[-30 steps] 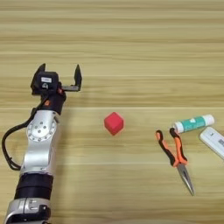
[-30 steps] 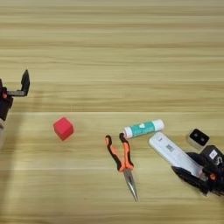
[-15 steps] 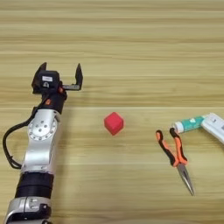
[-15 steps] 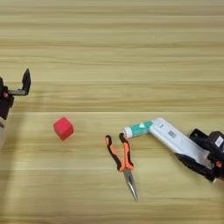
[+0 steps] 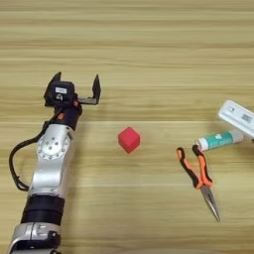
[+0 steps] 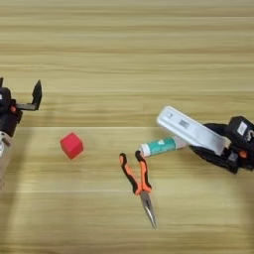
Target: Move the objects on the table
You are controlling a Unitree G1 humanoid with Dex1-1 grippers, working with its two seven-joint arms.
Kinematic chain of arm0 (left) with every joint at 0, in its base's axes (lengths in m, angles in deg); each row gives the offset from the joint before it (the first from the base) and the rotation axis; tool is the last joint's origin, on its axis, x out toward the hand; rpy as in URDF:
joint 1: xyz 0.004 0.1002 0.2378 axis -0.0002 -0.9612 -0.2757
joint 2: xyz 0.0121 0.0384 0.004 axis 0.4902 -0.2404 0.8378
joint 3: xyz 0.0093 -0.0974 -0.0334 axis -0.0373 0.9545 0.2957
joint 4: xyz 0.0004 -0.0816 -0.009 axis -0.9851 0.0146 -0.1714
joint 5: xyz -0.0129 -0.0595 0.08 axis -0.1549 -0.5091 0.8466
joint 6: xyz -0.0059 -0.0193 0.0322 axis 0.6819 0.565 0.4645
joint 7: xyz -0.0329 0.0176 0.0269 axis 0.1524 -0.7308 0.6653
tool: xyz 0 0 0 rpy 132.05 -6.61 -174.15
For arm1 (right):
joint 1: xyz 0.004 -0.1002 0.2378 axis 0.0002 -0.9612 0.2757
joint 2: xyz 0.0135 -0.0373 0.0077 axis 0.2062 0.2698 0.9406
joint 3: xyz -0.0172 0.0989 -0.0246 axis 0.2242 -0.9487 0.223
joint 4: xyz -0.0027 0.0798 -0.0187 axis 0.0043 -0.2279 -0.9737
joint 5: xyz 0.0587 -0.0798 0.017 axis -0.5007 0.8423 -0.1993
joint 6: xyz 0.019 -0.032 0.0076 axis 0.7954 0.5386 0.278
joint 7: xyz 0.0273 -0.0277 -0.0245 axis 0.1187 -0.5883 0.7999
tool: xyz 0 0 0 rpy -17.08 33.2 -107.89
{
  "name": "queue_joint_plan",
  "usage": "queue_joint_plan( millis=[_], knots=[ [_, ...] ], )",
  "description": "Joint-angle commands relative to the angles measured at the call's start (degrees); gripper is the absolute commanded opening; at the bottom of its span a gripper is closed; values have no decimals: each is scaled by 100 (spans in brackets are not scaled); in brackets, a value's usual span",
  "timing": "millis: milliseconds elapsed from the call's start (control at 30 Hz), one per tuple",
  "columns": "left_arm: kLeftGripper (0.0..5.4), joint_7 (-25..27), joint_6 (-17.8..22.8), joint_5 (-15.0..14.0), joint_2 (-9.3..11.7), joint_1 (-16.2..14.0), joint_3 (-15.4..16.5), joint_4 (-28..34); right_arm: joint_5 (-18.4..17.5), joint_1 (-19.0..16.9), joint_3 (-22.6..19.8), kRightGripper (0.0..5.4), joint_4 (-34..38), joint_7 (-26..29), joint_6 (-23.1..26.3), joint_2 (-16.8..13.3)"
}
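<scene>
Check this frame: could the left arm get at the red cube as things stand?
Probably yes. The left gripper is open and idle, the red cube lies on bare table beside it with nothing between; the right gripper holds the white device far off.

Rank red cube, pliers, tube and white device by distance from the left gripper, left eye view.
From the left gripper, open, at the table's left:
1. red cube, just right of it and nearer the robot.
2. pliers, further right, near edge side.
3. tube, right of the pliers' handles.
4. white device, at the right edge, held by the right gripper.
</scene>
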Motion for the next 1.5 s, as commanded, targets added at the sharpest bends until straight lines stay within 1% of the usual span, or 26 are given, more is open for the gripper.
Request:
queue_joint_plan(
  millis=[33,167,267,367,433,500,700,833,900,967,1100,1200,1333,1500],
  knots=[
    [540,149,-56,16,20,-51,-87,57,8,436,352,291,37,173,188,-121],
    [540,330,-157,124,120,-121,-212,128,76,852,683,291,-26,284,306,-123],
    [540,490,-180,98,190,-131,-263,161,121,1076,885,291,-98,372,349,-118],
    [540,809,-37,-93,299,-124,-298,332,151,1254,1024,291,-63,408,420,-123],
    [540,1124,-32,-167,418,-116,-365,459,150,1348,1108,291,-26,438,473,-111],
    [540,1341,-4,-254,488,-126,-387,556,143,1396,1167,291,18,461,516,-107],
    [540,1858,151,-605,642,-130,-380,945,192,1512,1332,291,117,507,602,-120],
    [540,2362,435,-1132,796,-118,-333,1276,197,1593,1429,291,193,557,653,-136],
    [540,2629,538,-1326,891,-124,-338,1374,205,1614,1463,291,241,585,673,-151],
    [540,3019,644,-1560,1022,-141,-379,1446,165,1659,1480,291,321,625,721,-160],
    [540,3737,882,-1995,1214,-174,-449,1543,113,1760,1519,291,487,695,804,-184],
    [540,4118,1042,-2154,1339,-182,-498,1595,104,1832,1562,291,607,751,884,-209],
    [540,4593,1198,-2209,1546,-212,-628,1664,118,1946,1598,291,694,822,975,-267],
    [540,5116,1401,-2302,1729,-193,-754,1645,112,2100,1654,291,789,905,1092,-324]
  ],
)
